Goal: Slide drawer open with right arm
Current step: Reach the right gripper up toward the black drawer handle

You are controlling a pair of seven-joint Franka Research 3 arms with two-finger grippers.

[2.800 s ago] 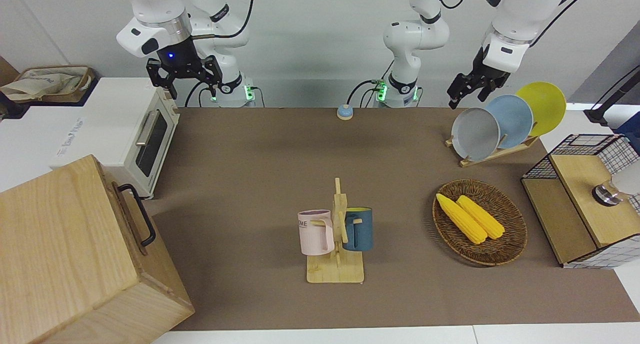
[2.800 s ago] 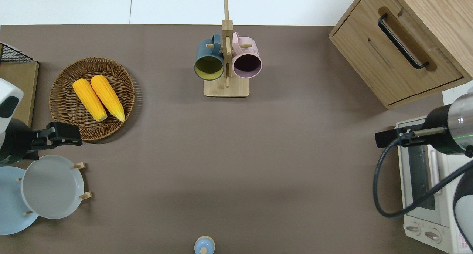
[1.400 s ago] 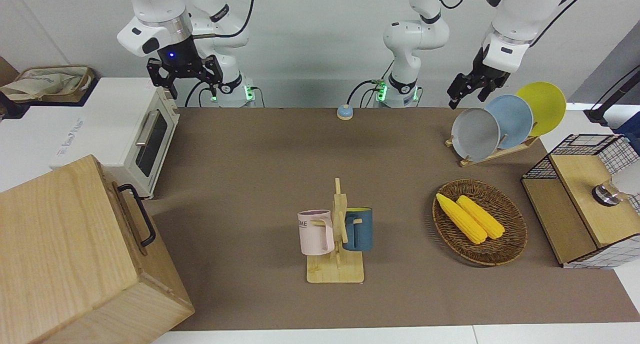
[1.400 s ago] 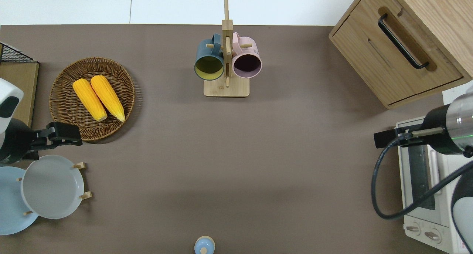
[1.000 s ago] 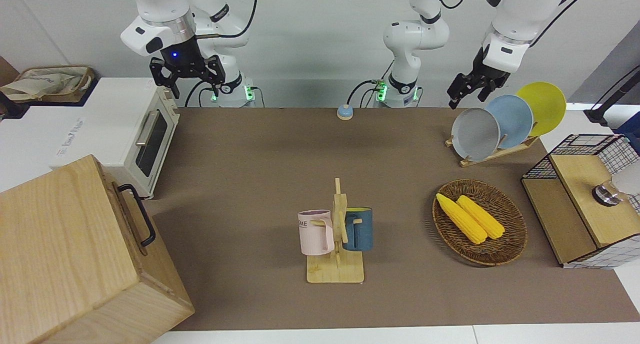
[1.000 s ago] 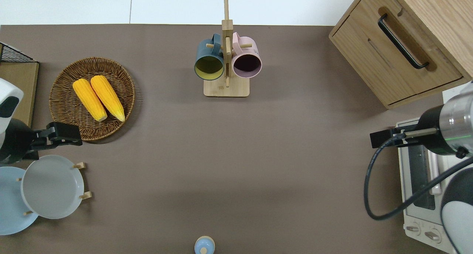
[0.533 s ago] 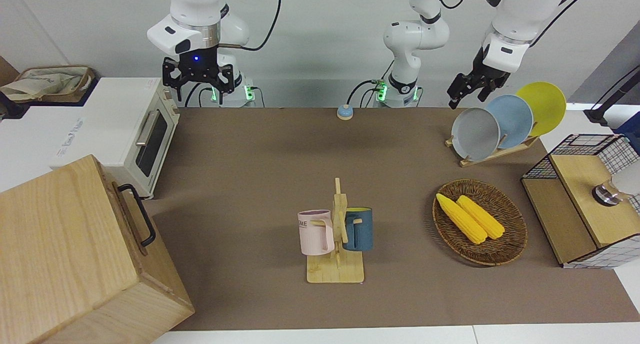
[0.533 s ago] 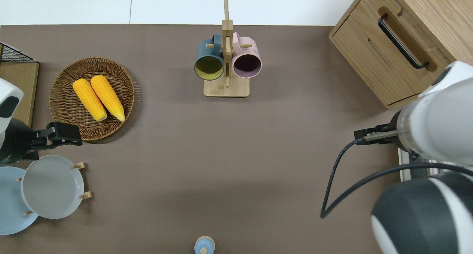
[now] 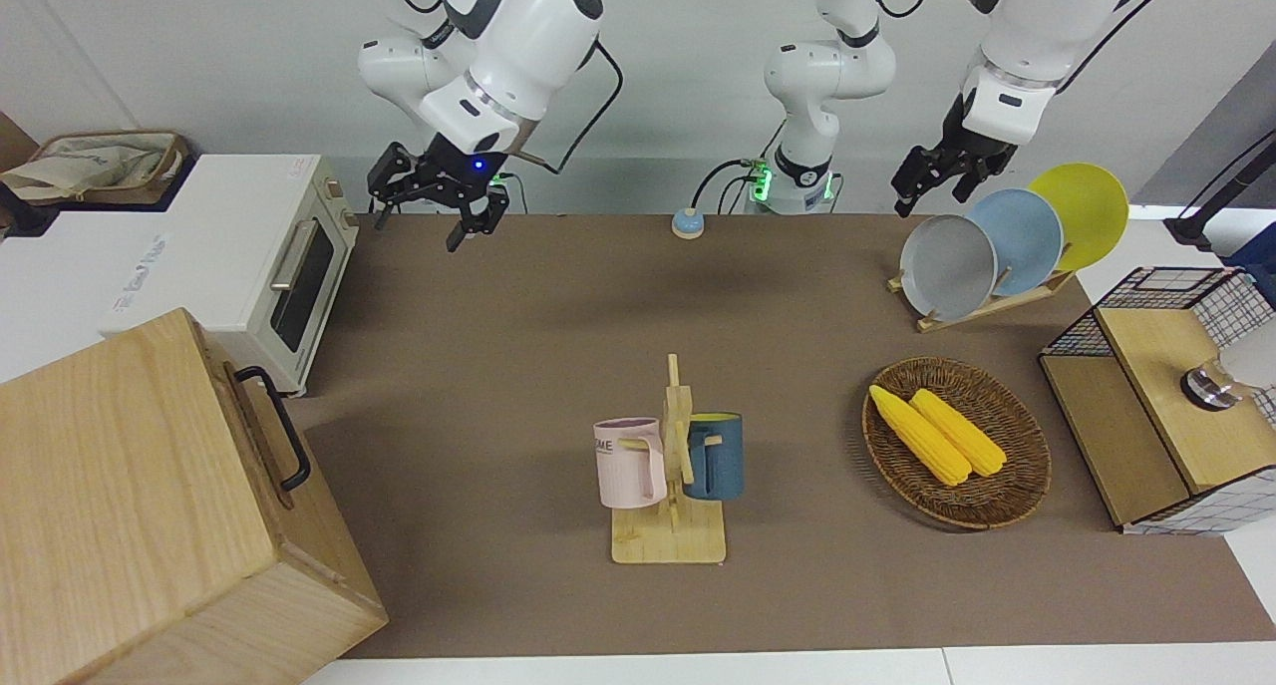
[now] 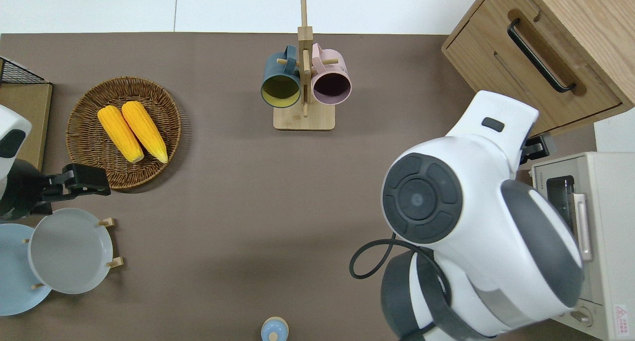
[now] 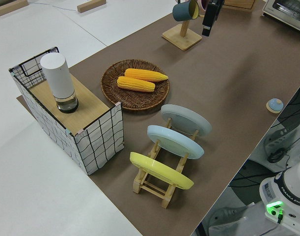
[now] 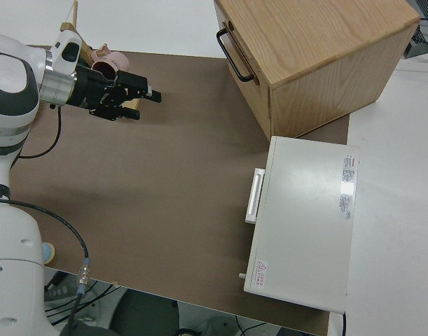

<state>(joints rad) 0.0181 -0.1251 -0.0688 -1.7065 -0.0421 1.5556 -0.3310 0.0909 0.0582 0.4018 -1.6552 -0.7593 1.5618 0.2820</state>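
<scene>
The drawer (image 10: 526,68) is the top front of the big light-wood cabinet (image 9: 130,496) at the right arm's end of the table, farther from the robots than the toaster oven. It sits flush and shut, with its black bar handle (image 10: 538,55) free; the handle also shows in the front view (image 9: 274,426) and the right side view (image 12: 233,52). My right gripper (image 9: 429,206) is open and empty, blue light lit, tilted in the air over the brown mat beside the oven's front. It also shows in the right side view (image 12: 140,103). My left arm is parked, its gripper (image 9: 922,181) open.
A white toaster oven (image 9: 254,266) stands between the cabinet and the right arm's base. A mug rack (image 9: 670,466) with two mugs is mid-table. A basket of corn (image 9: 955,441), a plate rack (image 9: 997,241) and a wood-and-mesh box (image 9: 1156,406) are toward the left arm's end.
My right arm has swung off the toaster oven out over the mat, and its gripper has tilted and come lower. The left arm and the drawer have not moved.
</scene>
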